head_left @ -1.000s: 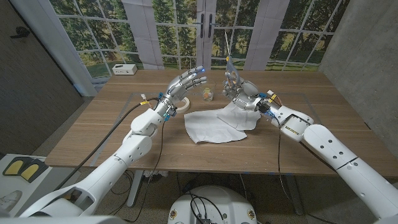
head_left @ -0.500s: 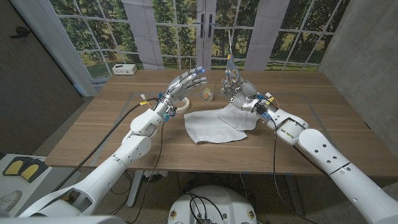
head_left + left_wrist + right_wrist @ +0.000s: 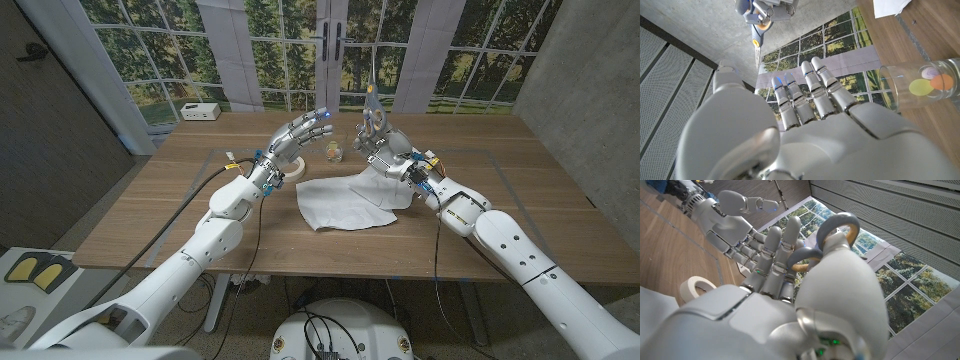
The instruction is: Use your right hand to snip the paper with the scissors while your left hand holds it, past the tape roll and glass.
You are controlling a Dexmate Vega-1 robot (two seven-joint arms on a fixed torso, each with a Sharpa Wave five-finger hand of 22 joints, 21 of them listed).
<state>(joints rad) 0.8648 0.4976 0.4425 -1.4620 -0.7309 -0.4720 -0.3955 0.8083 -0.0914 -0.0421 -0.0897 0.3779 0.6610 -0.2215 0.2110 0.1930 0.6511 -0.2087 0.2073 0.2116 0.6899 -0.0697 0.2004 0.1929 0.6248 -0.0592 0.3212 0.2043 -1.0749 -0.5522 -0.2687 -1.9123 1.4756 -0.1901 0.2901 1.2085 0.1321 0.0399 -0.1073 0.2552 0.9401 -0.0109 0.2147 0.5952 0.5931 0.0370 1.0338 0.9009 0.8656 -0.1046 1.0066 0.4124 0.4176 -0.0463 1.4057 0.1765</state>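
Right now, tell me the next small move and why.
Probably lower the left robot hand onto the white paper to grip it. That hand hovers open above the tape roll, holding nothing, while the right robot hand already holds the scissors up.

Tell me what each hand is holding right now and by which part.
The right hand holds the scissors by their handle loops, blades pointing up. The left hand holds nothing, its fingers apart above the table.

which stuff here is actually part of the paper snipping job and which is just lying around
Part of the job:
scissors, held in the right hand
paper
left hand, raised, holding nothing

Just lying about:
tape roll
glass
white box at the table's far left
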